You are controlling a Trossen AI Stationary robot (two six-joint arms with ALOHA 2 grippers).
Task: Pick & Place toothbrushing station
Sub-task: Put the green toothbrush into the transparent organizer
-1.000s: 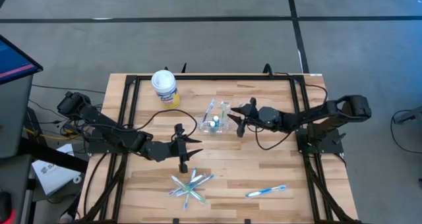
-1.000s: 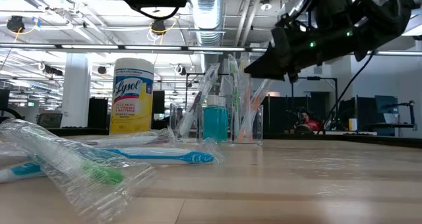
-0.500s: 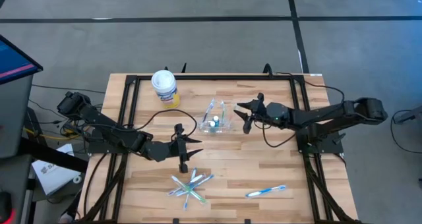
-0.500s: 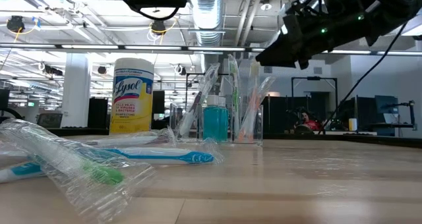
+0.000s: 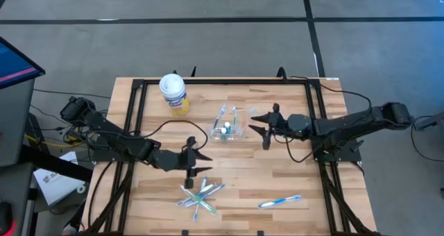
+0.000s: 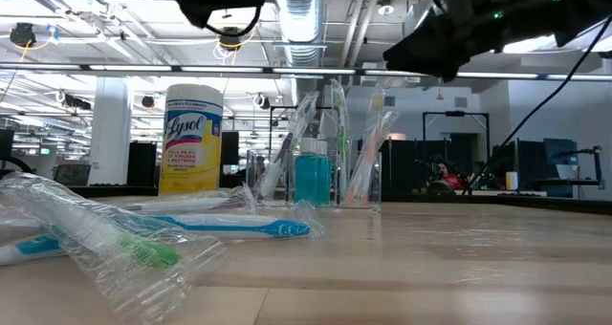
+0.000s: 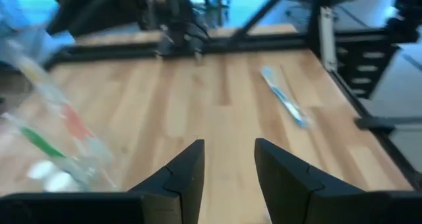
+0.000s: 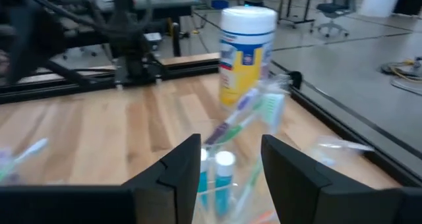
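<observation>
The clear cup [image 5: 227, 128] stands upright mid-counter [image 5: 291, 173], already with toothbrushes inside. We see the wrapped toothbrush pile [image 5: 200, 196] near the front edge, long axes mixed. The left end effector [image 5: 195, 162], spread and empty, hangs just behind it, much nearer. The right end effector [image 5: 264, 127], spread and empty, is beside the cup.

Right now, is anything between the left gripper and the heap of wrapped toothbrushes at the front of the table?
Nothing visible. The open left gripper hangs just behind the heap of wrapped toothbrushes, with only bare wooden table between them.
</observation>
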